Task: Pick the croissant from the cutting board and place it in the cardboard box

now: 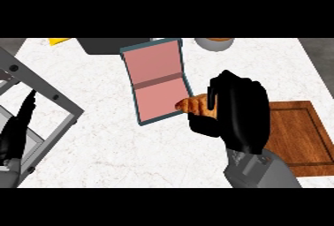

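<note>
Golden-brown croissant (192, 105) sits clasped in the right hand (238, 112), poking from its fingers over the cardboard box's (157, 79) right edge. Behind the hand lies the wooden cutting board (303, 132). Left hand (16, 132) rests relaxed, far aside.

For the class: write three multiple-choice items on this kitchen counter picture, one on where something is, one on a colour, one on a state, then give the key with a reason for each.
1. Where is the croissant?
A. flat on the cutting board
B. in the right hand, at the box's right edge
C. beside the left hand

2. What colour is the inside of the box?
A. pink
B. yellow
C. white

3. How is the right hand?
A. open and resting
B. curled round the croissant
C. out of view

Key:
1 B, the croissant pokes from the hand, left of the cutting board.
2 A, pink panels within a dark rim.
3 B, the fingers wrap the croissant.
</note>
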